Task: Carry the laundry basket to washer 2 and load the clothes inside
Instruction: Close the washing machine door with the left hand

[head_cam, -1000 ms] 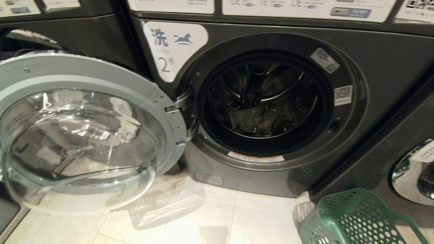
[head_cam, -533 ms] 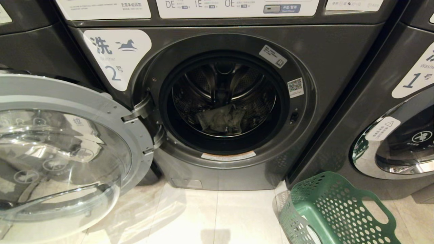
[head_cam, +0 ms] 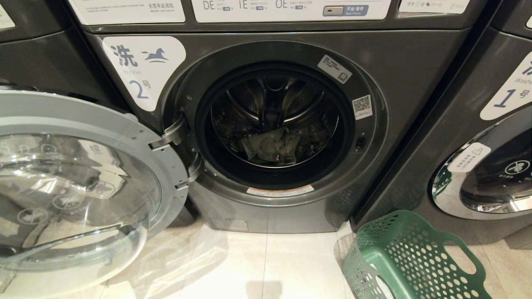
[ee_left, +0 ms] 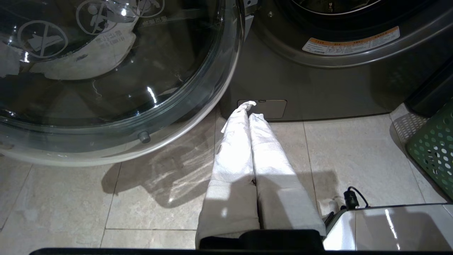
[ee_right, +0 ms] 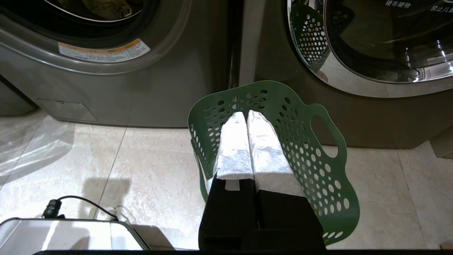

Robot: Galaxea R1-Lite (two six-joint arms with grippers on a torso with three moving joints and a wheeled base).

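Washer 2 (head_cam: 274, 124) stands straight ahead with its round glass door (head_cam: 79, 187) swung wide open to the left. A crumpled grey-green garment (head_cam: 270, 145) lies in the drum. The green perforated laundry basket (head_cam: 411, 257) sits on the floor at the lower right, in front of the neighbouring machine; it looks empty in the right wrist view (ee_right: 311, 148). Neither arm shows in the head view. My left gripper (ee_left: 248, 112) is shut and empty, low over the tiles below washer 2. My right gripper (ee_right: 246, 113) is shut and empty, hanging over the basket.
Washer 1 (head_cam: 490, 158) stands to the right with its door closed. The open glass door (ee_left: 116, 71) reaches far out over the pale floor tiles (head_cam: 257, 265) on the left. Part of my white base (ee_left: 389, 226) shows low in the left wrist view.
The whole head view swung about a second ago, bringing washer 2 to the centre and washer 1 into sight. Over the last half second nothing moved.
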